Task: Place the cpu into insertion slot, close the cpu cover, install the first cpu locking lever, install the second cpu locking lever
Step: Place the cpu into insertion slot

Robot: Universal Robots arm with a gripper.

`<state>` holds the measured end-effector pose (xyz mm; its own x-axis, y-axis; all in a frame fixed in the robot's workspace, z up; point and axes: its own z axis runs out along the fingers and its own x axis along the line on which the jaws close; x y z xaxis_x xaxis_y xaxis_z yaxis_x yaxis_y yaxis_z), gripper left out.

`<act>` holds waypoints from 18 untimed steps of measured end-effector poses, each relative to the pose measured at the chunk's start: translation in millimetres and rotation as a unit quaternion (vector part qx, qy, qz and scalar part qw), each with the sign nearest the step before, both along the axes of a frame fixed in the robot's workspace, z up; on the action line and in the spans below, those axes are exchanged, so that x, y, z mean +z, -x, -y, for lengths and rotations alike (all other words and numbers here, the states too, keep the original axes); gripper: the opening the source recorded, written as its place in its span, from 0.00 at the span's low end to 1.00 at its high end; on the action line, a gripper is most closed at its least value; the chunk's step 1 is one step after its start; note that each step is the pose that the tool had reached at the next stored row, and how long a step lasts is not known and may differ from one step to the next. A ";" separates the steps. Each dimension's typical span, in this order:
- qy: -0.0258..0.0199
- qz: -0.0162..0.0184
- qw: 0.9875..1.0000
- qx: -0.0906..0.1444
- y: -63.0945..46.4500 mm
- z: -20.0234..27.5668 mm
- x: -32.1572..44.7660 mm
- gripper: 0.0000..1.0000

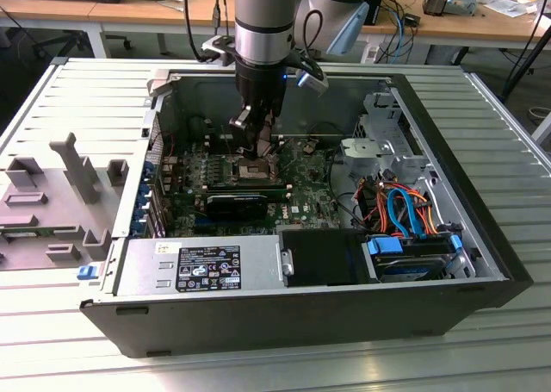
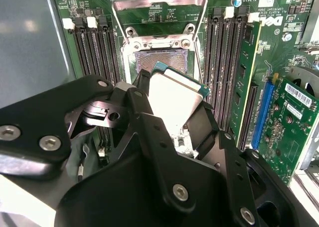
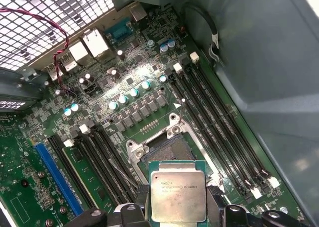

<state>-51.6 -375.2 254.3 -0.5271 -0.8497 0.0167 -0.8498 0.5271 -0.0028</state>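
The gripper (image 1: pixel 256 144) was clamped on the cpu (image 3: pixel 178 196) by two opposite edges, metal top facing the first wrist view. The cpu hung just above the slot (image 3: pixel 163 149) and was not yet seated. The cover (image 2: pixel 158 0) stood swung up off the slot in the second wrist view, leaving the dark contact field bare, judged so that nothing stood between cpu and contacts. The edge grip was likely chosen to keep the fingers (image 2: pixel 141 95) off the underside.

light: bright, even | glare: green circuit board (image 3: pixel 143 70) | shadows: soft
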 end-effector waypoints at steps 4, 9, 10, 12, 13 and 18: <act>0.000 0.000 1.000 0.003 0.0 0.0 0.0 0.54; 0.000 0.000 1.000 0.008 0.0 0.0 0.0 0.54; 0.000 0.000 1.000 0.010 0.0 0.0 0.0 0.54; 0.000 0.000 1.000 0.011 0.0 0.0 0.0 0.54; 0.000 0.000 1.000 0.012 0.0 0.0 0.0 0.54; 0.000 0.000 1.000 0.015 0.0 0.0 0.0 0.54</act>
